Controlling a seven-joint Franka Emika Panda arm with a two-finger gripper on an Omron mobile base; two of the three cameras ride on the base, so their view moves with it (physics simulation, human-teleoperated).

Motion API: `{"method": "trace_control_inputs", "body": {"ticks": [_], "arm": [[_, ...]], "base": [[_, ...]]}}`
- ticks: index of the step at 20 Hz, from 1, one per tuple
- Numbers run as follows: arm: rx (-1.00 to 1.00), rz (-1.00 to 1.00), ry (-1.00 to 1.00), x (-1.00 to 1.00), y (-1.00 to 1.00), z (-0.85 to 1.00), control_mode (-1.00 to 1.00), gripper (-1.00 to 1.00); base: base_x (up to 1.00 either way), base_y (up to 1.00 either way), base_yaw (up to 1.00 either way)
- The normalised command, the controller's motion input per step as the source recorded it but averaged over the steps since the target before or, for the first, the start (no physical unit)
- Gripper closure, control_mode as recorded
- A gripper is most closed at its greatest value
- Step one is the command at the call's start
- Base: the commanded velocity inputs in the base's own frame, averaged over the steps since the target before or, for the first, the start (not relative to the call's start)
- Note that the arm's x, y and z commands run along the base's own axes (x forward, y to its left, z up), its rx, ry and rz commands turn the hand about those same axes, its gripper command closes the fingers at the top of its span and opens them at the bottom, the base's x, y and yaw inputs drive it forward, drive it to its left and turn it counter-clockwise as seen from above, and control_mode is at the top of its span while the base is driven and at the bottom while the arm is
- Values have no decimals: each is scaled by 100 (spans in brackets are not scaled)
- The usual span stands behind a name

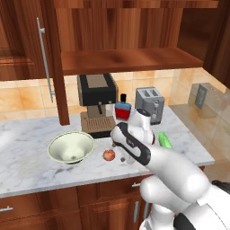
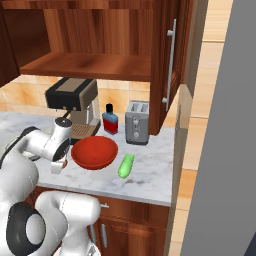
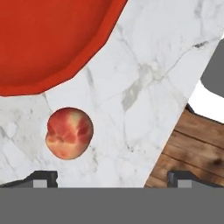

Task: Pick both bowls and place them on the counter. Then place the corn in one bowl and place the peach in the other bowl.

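Note:
The cream-white bowl stands on the marble counter, left of the peach. The red bowl rests on the counter too, with the green corn lying just to its right, also seen as the corn. My gripper hangs open over the counter's front edge, beside the peach, on the side away from the red bowl, holding nothing. In the hand view the peach lies just ahead of the left fingertip, and the red bowl fills the upper left. The gripper is wide open.
A coffee machine, a red and blue bottle and a toaster line the back wall. An open cabinet door hangs over the counter's left. The counter's front edge and the wooden cabinet front lie right under my hand.

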Motion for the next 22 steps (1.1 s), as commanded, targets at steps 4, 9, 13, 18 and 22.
{"method": "trace_control_inputs", "body": {"ticks": [4,9,13,18,22], "arm": [[-4,5,2,32,26,-23,-100,-100],[-6,2,1,21,29,-21,-100,-100],[-6,0,7,19,3,-28,-100,-100],[-7,0,2,13,-3,-26,-100,-100],[-8,0,0,6,-9,-18,-100,-100]], "base": [[0,0,0],[0,0,0],[0,0,0],[0,0,0],[0,0,0]]}}
